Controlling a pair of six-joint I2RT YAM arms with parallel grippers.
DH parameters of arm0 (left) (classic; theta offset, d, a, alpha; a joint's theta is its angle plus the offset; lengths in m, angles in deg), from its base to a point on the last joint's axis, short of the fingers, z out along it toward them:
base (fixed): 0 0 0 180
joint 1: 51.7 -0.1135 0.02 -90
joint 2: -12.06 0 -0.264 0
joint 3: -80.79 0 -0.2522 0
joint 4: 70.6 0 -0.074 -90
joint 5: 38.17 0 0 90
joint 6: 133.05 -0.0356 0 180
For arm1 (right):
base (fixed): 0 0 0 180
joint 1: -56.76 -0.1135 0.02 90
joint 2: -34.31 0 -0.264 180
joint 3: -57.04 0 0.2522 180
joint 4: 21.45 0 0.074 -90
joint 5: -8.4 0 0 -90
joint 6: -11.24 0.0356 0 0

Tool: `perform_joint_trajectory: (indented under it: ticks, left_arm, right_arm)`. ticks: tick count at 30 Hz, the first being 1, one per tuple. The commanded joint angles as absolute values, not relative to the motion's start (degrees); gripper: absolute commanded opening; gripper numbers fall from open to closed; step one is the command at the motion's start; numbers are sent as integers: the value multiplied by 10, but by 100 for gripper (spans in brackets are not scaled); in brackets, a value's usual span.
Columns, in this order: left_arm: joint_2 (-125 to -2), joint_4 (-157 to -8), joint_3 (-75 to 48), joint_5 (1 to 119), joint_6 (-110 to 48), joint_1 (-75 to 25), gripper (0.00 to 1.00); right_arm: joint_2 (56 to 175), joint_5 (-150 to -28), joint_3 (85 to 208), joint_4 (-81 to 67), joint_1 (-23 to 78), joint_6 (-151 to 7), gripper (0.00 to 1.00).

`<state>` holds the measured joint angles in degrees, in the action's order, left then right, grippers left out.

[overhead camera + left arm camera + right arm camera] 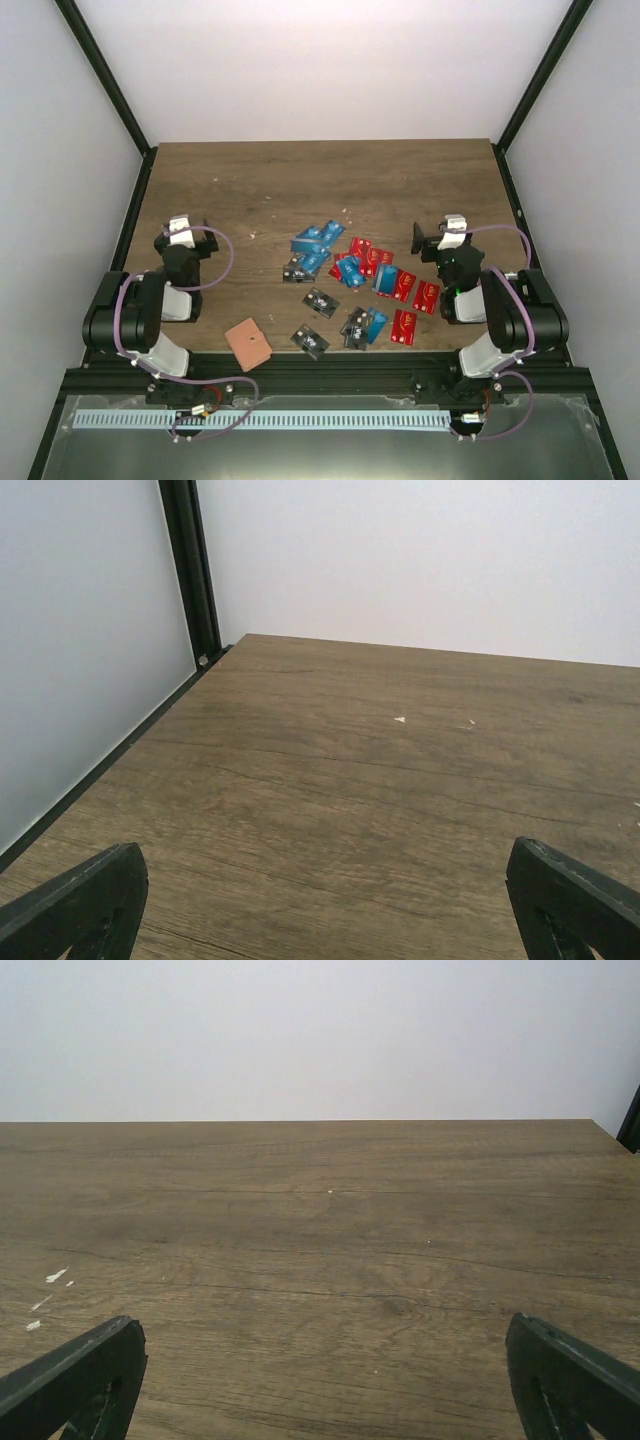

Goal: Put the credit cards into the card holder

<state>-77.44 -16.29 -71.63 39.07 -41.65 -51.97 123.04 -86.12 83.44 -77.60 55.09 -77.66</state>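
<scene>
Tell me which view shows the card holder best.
Top external: the card holder lies visible at the front edge of the table, left of the cards. Both wrist views show only wood and their fingertips, no holder.

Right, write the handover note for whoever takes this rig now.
Left hand: open, empty, over bare table.
Right hand: open, empty, also over bare wood.
Credit cards: red, blue and black, scattered loose mid-table.
Card holder: at the near edge, left of the cards, touching none.
Done: nothing yet. Left: every card into the holder.
</scene>
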Motion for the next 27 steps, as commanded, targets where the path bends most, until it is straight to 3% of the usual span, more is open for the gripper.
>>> perform_joint_trajectory:
  ticks: [1,22,27]
  left_arm:
    - [-771,-144,-709,397,-413,-517,100]
    - [-742,-150,-716,378,-411,-517,100]
    - [-596,-392,-662,349,-364,-516,100]
  right_arm:
    - [1226,-862,847,-795,557,-777,100]
    - [1212,-834,855,-769,549,-778,100]
    - [1136,-815,893,-622,527,-777,100]
